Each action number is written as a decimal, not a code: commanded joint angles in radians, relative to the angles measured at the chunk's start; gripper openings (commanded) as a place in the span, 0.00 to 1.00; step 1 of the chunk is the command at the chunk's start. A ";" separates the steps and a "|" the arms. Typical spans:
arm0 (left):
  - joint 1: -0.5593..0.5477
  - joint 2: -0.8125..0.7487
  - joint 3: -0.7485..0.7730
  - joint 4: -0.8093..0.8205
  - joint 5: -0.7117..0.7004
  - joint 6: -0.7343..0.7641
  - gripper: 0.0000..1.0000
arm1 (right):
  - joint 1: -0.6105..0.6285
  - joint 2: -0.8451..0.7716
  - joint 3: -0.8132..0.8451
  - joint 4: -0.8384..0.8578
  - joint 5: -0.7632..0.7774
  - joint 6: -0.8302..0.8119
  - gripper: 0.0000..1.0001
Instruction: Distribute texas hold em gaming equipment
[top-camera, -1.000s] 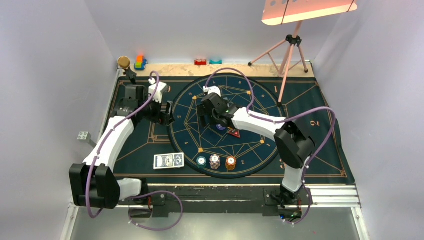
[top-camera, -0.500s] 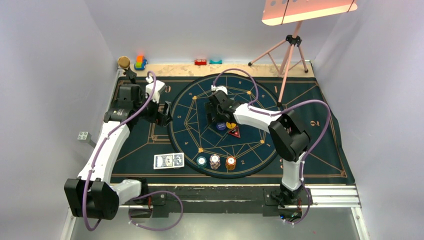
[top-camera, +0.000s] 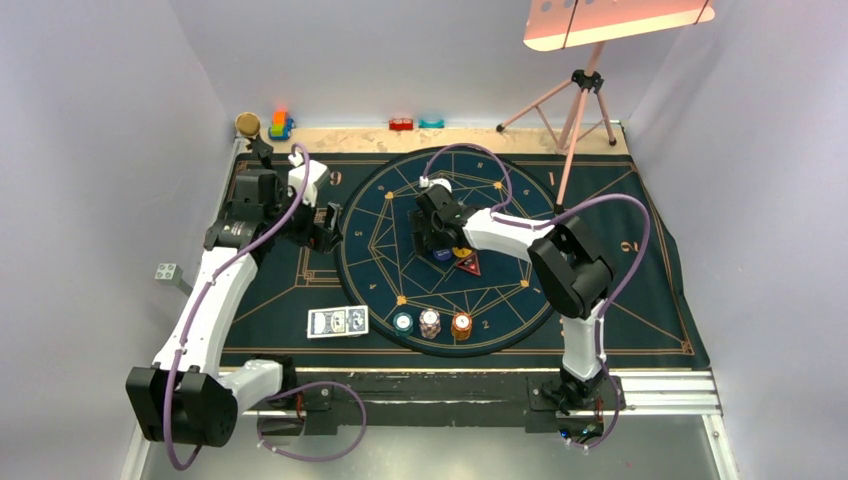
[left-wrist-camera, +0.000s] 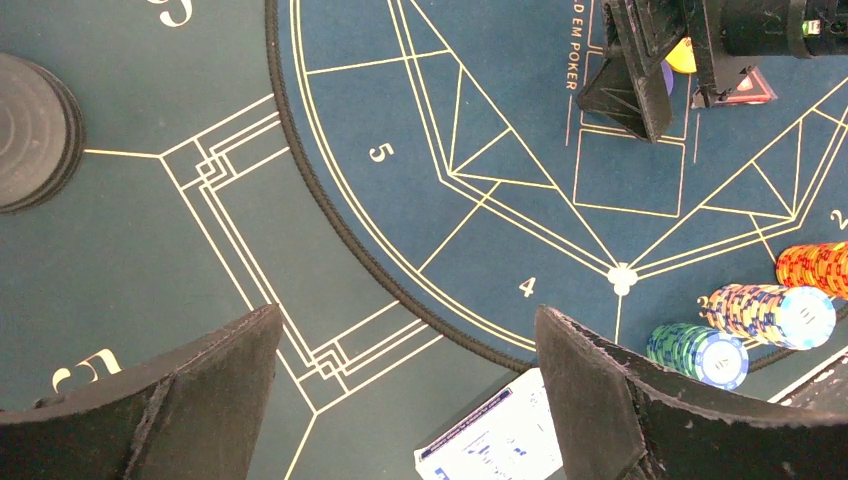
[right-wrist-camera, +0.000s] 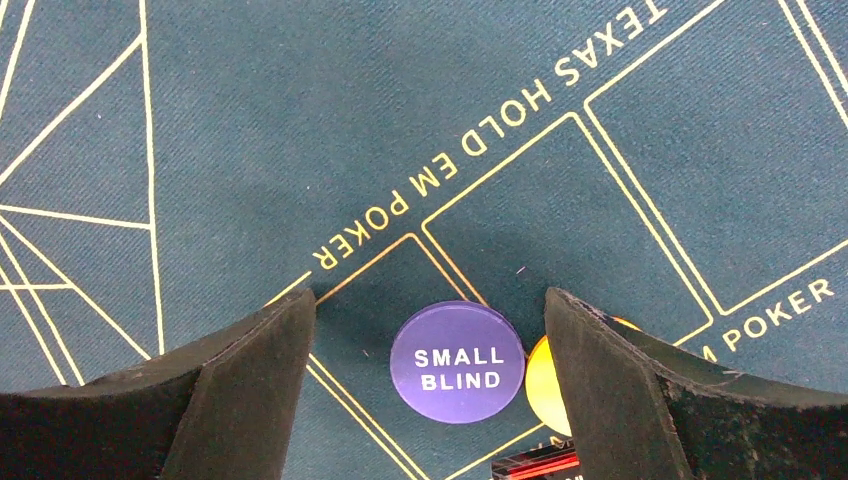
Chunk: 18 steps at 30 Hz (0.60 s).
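Note:
A blue "SMALL BLIND" disc (right-wrist-camera: 458, 362) lies on the dark poker mat (top-camera: 600, 290), touching a yellow disc (right-wrist-camera: 538, 385), with a red triangle token (right-wrist-camera: 535, 467) just below. My right gripper (right-wrist-camera: 428, 300) is open and hangs above the mat with the blue disc between its fingers; from above it (top-camera: 430, 235) is at the circle's centre. My left gripper (left-wrist-camera: 407, 315) is open and empty above the mat's left part (top-camera: 328, 225). The blue-backed cards (top-camera: 338, 321) lie near the front. Teal (top-camera: 403, 323), white-pink (top-camera: 430, 323) and orange (top-camera: 461, 325) chip stacks stand beside them.
A pink tripod (top-camera: 575, 110) stands at the back right. Toy blocks (top-camera: 280, 125) and a black stand with a cork top (top-camera: 247, 125) sit at the back left; its round base (left-wrist-camera: 30, 130) shows in the left wrist view. Small red (top-camera: 401, 124) and teal (top-camera: 431, 123) blocks lie along the back edge.
The left arm has stretched a little farther back and left. The right arm's elbow has swung left and its gripper has shifted slightly toward the front over the discs. Nothing was picked up.

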 joint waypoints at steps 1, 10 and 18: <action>0.003 -0.031 -0.006 0.031 -0.013 0.002 1.00 | 0.005 -0.005 -0.028 -0.001 -0.009 0.023 0.87; 0.004 -0.033 -0.020 0.042 -0.023 -0.001 1.00 | 0.027 -0.059 -0.115 -0.008 0.004 0.045 0.78; 0.003 -0.044 -0.025 0.054 -0.041 -0.008 1.00 | 0.062 -0.046 -0.104 -0.047 0.032 0.040 0.64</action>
